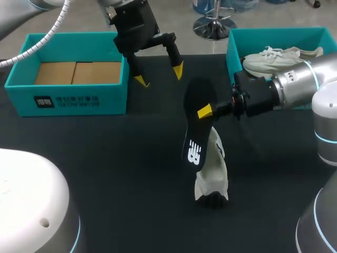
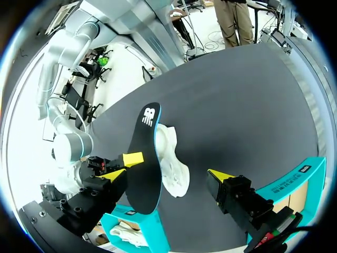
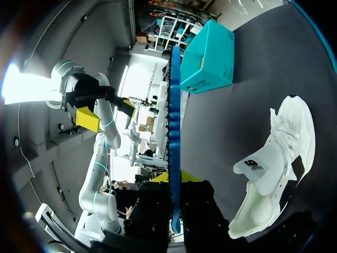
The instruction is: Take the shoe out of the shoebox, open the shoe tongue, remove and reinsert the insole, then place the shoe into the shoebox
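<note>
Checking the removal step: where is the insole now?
Mid-table in the head view, the insole is clamped in the right end effector, above the white shoe on the table.

Insole [image 1: 197, 132], upright, blocks approach from above the shoe [image 1: 213, 176]; right arm [image 1: 295, 84] bars its right side. Open tabletop [image 1: 105, 158] left of shoe, shoebox [image 1: 113, 97] beyond that.

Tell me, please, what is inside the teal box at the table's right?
One white laced shoe lies in the teal box. My right arm covers the box's near side, so the rest is hidden.
</note>
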You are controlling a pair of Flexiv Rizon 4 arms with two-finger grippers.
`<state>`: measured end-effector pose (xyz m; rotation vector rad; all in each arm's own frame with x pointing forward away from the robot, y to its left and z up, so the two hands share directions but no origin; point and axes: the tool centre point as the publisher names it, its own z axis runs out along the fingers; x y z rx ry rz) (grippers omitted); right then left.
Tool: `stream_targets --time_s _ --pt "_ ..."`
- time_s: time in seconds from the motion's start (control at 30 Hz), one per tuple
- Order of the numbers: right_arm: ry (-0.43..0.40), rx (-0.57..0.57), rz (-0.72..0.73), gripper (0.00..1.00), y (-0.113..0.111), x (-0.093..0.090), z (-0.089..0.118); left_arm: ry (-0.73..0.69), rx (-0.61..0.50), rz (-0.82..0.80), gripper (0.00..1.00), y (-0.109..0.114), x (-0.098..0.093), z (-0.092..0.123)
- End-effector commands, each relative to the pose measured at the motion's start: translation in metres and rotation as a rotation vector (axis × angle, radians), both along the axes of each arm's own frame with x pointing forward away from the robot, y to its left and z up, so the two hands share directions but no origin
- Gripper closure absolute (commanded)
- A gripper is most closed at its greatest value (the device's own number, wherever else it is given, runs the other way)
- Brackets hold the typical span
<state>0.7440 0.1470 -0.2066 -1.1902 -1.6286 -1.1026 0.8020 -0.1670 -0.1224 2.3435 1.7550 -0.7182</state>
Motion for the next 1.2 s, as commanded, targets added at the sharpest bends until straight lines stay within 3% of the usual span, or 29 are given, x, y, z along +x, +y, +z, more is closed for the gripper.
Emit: stream_targets --time_s 0.03,0.37,0.63,0.9,1.2 --pt "0.000 -0.003 -0.001 1.00 0.001 0.000 0.000 0.021 -0.030 0.005 0.00 0.004 0.001 -0.001" --pt "0.000 -0.003 -0.001 1.00 0.001 0.000 0.000 0.137 -0.397 0.119 0.00 0.054 0.012 -0.020" --pt "0.000 -0.003 -0.001 1.00 0.001 0.000 0.000 0.093 -0.673 0.220 0.00 0.083 0.007 -0.034" --pt "0.000 -0.003 -0.001 1.00 0.001 0.000 0.000 0.095 -0.798 0.283 0.00 0.090 0.008 -0.048" --pt "0.000 -0.003 -0.001 1.00 0.001 0.000 0.000 0.152 -0.851 0.298 0.00 0.076 0.009 -0.053"
